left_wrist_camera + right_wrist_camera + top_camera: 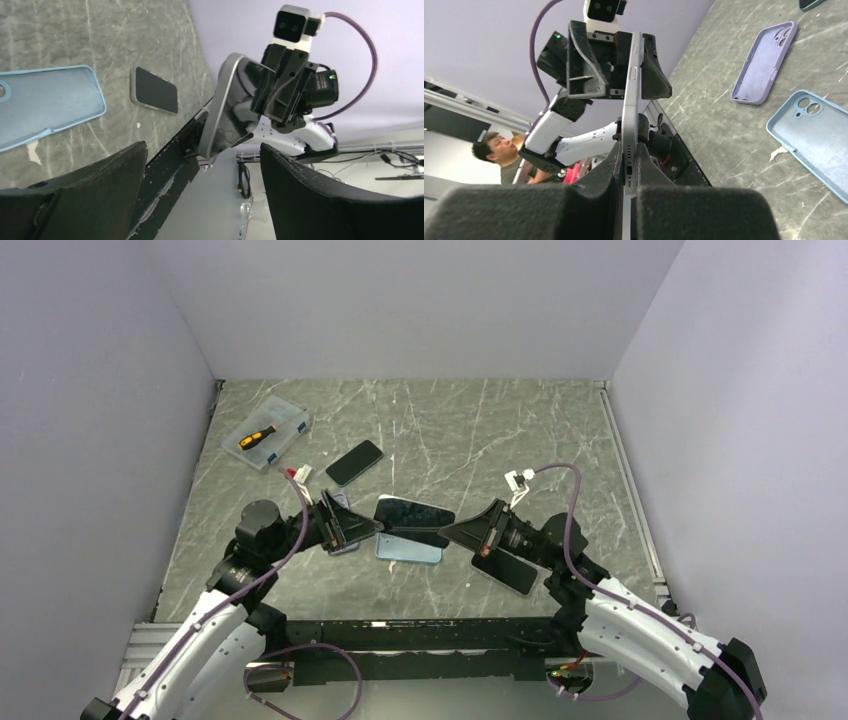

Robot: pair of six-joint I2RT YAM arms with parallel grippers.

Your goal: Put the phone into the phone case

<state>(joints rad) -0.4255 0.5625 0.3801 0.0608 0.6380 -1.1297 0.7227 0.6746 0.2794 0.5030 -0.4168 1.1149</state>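
Note:
The phone [413, 515] hangs edge-on above the table between the two arms. My right gripper [630, 150] is shut on its near end, port edge toward the camera; in the top view that gripper [447, 532] comes in from the right. My left gripper [376, 526] stands open at the phone's other end, its jaws spread to either side [202, 160] with the phone [225, 110] just past the tips. A light blue phone case [408, 551] lies open side up on the table beneath the phone, and shows again [45, 102] [819, 142].
A purple case [764, 62] lies beyond the blue one. A second phone [354, 462] rests further back, and a dark phone [505, 571] lies under the right arm. A clear box [267, 432] with an orange screwdriver stands at the back left.

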